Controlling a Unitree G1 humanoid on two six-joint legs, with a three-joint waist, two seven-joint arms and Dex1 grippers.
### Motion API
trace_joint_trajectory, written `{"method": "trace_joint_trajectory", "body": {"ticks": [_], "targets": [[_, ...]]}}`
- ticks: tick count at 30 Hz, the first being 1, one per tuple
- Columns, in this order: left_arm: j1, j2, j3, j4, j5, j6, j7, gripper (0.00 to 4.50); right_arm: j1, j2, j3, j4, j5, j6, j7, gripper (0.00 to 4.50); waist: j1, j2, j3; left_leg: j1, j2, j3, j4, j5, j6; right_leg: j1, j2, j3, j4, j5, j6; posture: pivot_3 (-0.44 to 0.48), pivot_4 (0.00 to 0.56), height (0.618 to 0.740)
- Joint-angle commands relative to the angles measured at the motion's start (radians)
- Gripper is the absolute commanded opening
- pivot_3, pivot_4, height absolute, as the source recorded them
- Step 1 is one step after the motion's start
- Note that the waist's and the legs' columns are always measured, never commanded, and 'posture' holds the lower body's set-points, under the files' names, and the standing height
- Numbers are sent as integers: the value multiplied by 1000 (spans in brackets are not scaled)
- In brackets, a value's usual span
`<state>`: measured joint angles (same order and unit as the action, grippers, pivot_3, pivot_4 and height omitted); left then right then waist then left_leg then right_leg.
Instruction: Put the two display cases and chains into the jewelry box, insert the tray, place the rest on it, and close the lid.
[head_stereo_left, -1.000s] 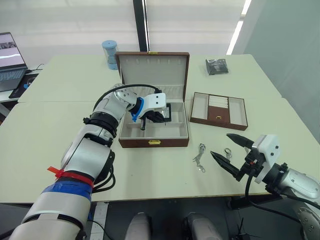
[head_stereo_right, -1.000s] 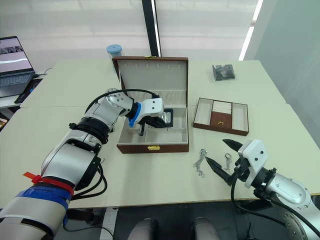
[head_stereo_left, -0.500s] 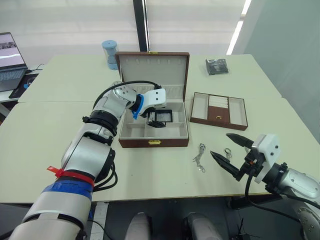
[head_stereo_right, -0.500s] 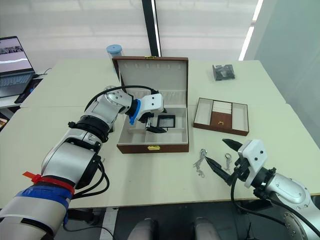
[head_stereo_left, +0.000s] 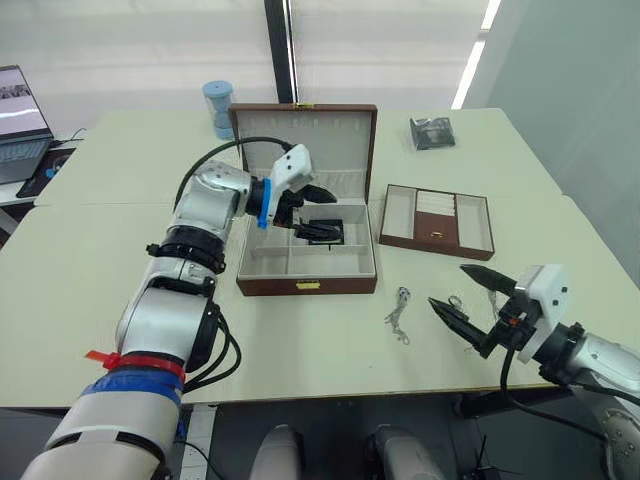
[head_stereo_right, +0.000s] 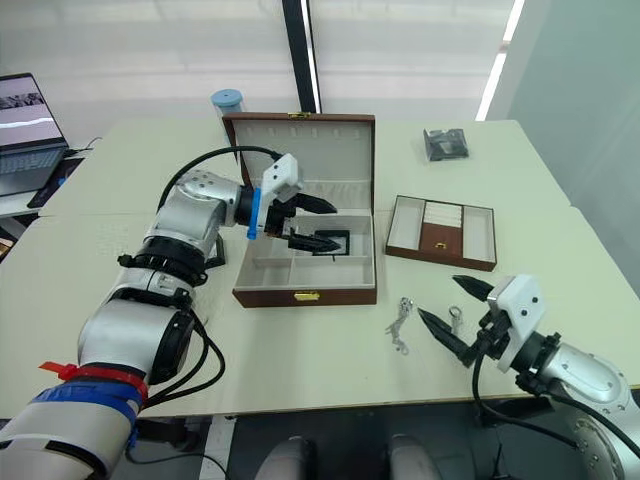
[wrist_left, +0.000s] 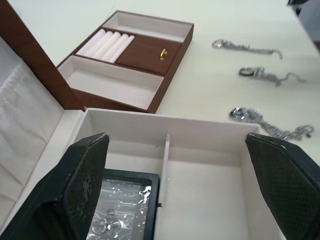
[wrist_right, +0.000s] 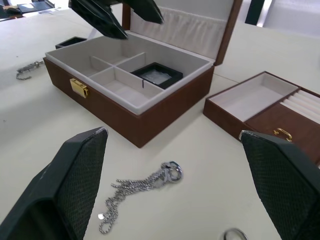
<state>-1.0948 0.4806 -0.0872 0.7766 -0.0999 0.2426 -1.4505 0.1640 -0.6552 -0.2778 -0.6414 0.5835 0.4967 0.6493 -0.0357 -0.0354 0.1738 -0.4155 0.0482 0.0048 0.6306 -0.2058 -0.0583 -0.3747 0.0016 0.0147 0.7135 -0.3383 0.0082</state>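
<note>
Starting at the far left, a black display case sits on the table at about nine o'clock of the jewelry box, outside it and not yet packed. It could easily be forgotten there, or nudged by the left arm's elbow when that arm swings back.

The left gripper hangs over the box's rear right compartment with its two black fingers spread wide and nothing between them. Directly under it lies the other display case, flat in that compartment. If the arm dips on its way out, a fingertip could catch the case's frame and flip it against the divider, or knock the upright lid just behind.

Moving right, the tray rests on the table at three o'clock of the box, only just clear of it. It must go in only once the cases and chains are down; set in early, it would ride on them and the lid would not shut.

At five o'clock of the box the chains lie loose on the tabletop, with a small ring-ended chain just beside. They look thin and slippery; a pinch may grab only one strand and drag the others off.

Farthest right, the right gripper sits low near the chains, fingers wide apart, holding nothing.
</note>
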Motion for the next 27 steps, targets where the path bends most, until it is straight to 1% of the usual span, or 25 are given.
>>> {"method": "trace_joint_trajectory", "body": {"ticks": [1, 5, 9, 12, 13, 17, 20, 23, 27], "targets": [[105, 85, 90, -238, -110, 198, 19, 4471, -11, -49, -96, 69, 31, -22, 67, 4500, -1, 0, 0, 0, 0, -1, 0, 0, 0, 0, 0, 0, 0, 0, 0, 0, 150, 740], [290, 191, 176, -487, -183, 369, 95, 4471, -38, -106, -129, 213, 5, -56, 145, 4500, 2, 0, 0, 0, 1, -2, 1, 0, 0, 1, 0, 0, 0, 0, 0, 0, 150, 740], [458, 288, 286, -681, -252, 502, 183, 4471, -82, -159, -145, 350, -16, -88, 214, 4500, 6, 0, 0, 0, 0, -2, 1, 0, 0, 1, -1, 0, 0, 0, 0, 0, 150, 740], [605, 361, 404, -784, -290, 569, 236, 4471, -115, -196, -142, 447, -38, -111, 263, 4500, 6, 0, 0, 0, 0, -2, 1, 0, 0, 1, -2, 0, 0, 0, 0, 0, 150, 740], [674, 385, 464, -811, -297, 587, 252, 4471, -128, -208, -138, 486, -45, -119, 281, 4500, 6, 0, 0, 0, 0, -2, 1, 0, 0, 1, -2, 0, 0, 0, 0, 0, 150, 740], [883, 445, 646, -867, -304, 599, 315, 4471, -168, -243, -125, 600, -77, -153, 338, 4500, 3, 1, 0, 1, 2, -2, 0, 0, 0, 1, -4, 0, 0, 0, 0, 0, 150, 740], [975, 454, 735, -883, -320, 588, 350, 4471, -191, -256, -122, 656, -91, -170, 364, 4500, 5, 0, 0, 2, 2, -2, 0, 0, 0, 1, -5, 0, 0, 0, 0, 0, 150, 740], [1135, 450, 833, -869, -273, 521, 373, 4471, -221, -263, -112, 715, -115, -189, 374, 4500, 5, 1, 0, 2, 3, -1, 0, 0, 0, 2, -6, 1, 0, 0, 0, 0, 150, 740], [1225, 437, 908, -861, -266, 460, 429, 4471, -245, -263, -104, 755, -132, -204, 382, 4500, 7, 0, 0, 3, 8, 0, -1, 0, 0, 1, -7, 1, -1, 0, 0, 0, 150, 740]]}}
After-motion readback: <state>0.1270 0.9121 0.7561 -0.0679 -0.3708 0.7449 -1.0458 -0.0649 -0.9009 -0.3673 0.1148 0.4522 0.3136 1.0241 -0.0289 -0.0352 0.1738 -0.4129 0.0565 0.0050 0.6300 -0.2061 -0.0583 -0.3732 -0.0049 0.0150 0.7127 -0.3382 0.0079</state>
